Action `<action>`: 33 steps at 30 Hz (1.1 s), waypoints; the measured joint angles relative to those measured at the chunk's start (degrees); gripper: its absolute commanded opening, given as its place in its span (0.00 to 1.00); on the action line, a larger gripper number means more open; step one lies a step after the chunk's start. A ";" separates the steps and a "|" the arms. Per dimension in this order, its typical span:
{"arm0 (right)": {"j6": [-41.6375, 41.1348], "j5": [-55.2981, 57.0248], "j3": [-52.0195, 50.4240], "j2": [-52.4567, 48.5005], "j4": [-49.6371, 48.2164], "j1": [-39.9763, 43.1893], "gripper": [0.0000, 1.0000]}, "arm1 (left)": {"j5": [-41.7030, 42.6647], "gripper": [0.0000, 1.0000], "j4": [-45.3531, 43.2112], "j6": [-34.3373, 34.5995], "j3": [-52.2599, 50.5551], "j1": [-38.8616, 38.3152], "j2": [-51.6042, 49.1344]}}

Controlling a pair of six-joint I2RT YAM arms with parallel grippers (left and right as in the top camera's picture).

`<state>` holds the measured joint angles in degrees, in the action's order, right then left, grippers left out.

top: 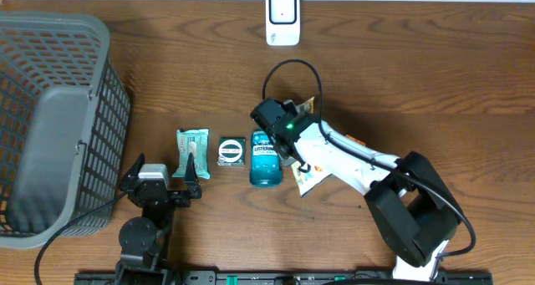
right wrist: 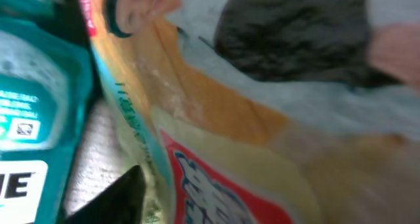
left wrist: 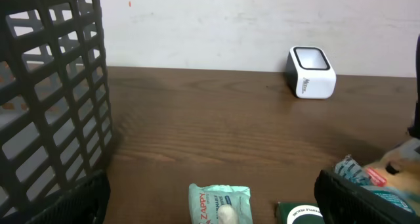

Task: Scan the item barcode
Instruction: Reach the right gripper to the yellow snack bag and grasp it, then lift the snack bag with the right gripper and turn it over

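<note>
Nearest, the left gripper [top: 163,172] hangs spread, this side of the mouthwash bottle [top: 264,161].
The right gripper [top: 288,147] sits on the snack pouch [top: 308,178] just right of it; pinched or not, I cannot tell. Grip an edge, then face its barcode to the scanner [top: 282,17] far beyond.

Holding the left gripper [top: 161,172] spread wide near its base, reaching forward and down with the right gripper [top: 292,151], grip unclear.

A dark brown, wood-grained tabletop [top: 435,76] filled the overhead view, its grain running left to right. Behind its far edge stood a plain off-white wall [left wrist: 197,27]. Lighting was soft and even, leaving a faint sheen on the wood.
</note>
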<state>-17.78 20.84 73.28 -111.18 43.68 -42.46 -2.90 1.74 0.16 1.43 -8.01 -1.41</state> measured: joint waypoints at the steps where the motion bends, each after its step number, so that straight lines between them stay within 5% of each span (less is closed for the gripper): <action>1: -0.46 -0.02 0.02 0.00 0.42 0.00 0.42 | 0.00 0.98 0.00 0.00 0.00 0.00 0.00; 5: -1.44 -2.89 0.17 0.00 1.51 0.26 0.01 | 0.00 0.98 0.00 0.00 0.00 0.00 0.00; 14: -3.76 -19.45 4.48 0.59 10.69 6.71 0.02 | 0.00 0.98 0.00 0.00 0.00 0.00 0.00; 21: -15.41 -34.29 16.17 0.57 32.68 12.96 0.02 | 0.00 0.98 0.00 0.00 0.00 0.00 -0.07; 33: -28.41 -58.77 18.58 0.63 47.19 18.25 0.01 | 0.00 0.98 0.00 0.00 0.00 0.00 -0.09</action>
<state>-46.19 -37.93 91.85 -110.54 90.87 -24.21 -2.90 1.74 0.16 1.43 -8.01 -1.50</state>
